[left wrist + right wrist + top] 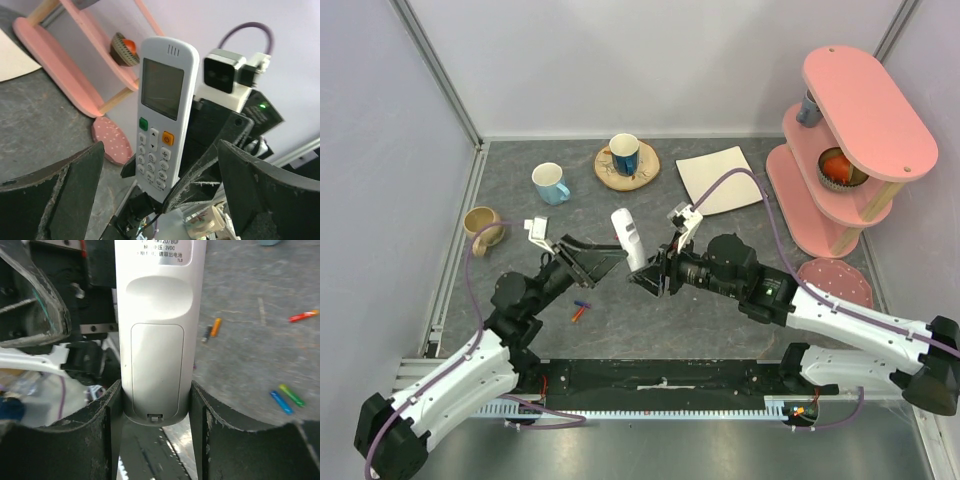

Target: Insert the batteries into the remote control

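The remote control [628, 238] is a white bar held upright above the table by its lower end in my shut right gripper [644, 277]. The right wrist view shows its back [156, 330] with the battery cover closed, between my fingers [106, 430]. The left wrist view shows its display and buttons [162, 115]. My left gripper [608, 262] is open and empty just left of the remote, its fingers [75, 195] wide apart. Batteries [580, 310] lie on the table near the left arm. An orange one [215, 326], a red one [303, 316], a blue one [281, 402] and a green one [292, 395] show in the right wrist view.
A tan mug [482, 226], a blue mug [551, 183] and a mug on a wooden coaster [626, 155] stand at the back. A flat white plate [718, 178] lies back right. A pink shelf [845, 140] and a pink dotted disc [835, 280] are on the right.
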